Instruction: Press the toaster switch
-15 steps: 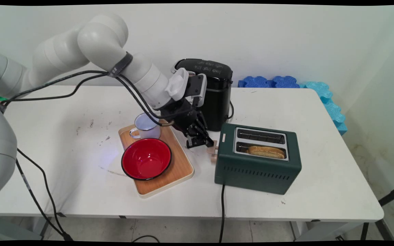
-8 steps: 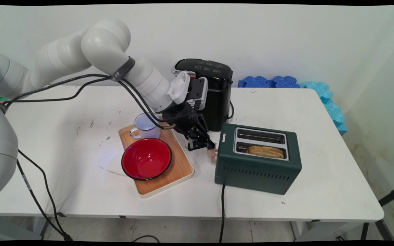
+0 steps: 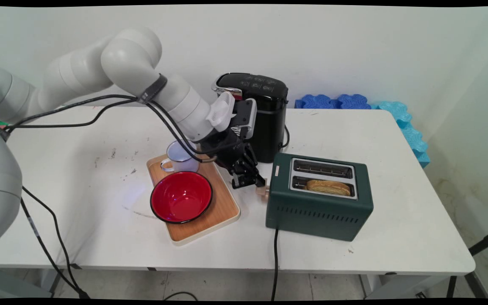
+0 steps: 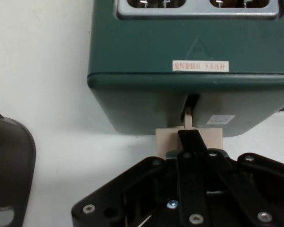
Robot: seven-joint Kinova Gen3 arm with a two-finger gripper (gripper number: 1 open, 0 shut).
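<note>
**Gripper on the toaster's lever**

The black gripper [image 3: 248, 180] sits at the end face of the green toaster [image 3: 318, 212], its fingers [image 4: 191, 139] pressed together, one narrow black tip resting on top of the beige lever [image 4: 163, 139]; the lever's stem rises into a slot in the toaster's end wall just beyond the fingertips; above that, on the toaster's top edge, lies a white label with red lettering [image 4: 200, 66]; farther from the fingers a slice of toast [image 3: 328, 187] sits in the nearer of the two slots; behind the fingers, toward the arm, a wooden tray [image 3: 223, 207] carries a red bowl [image 3: 181, 197] and a white enamel mug [image 3: 181, 156]; beside the wrist, toward the wall, stands a black coffee machine [image 3: 269, 123]; all on the white table [image 3: 396, 237].
</note>
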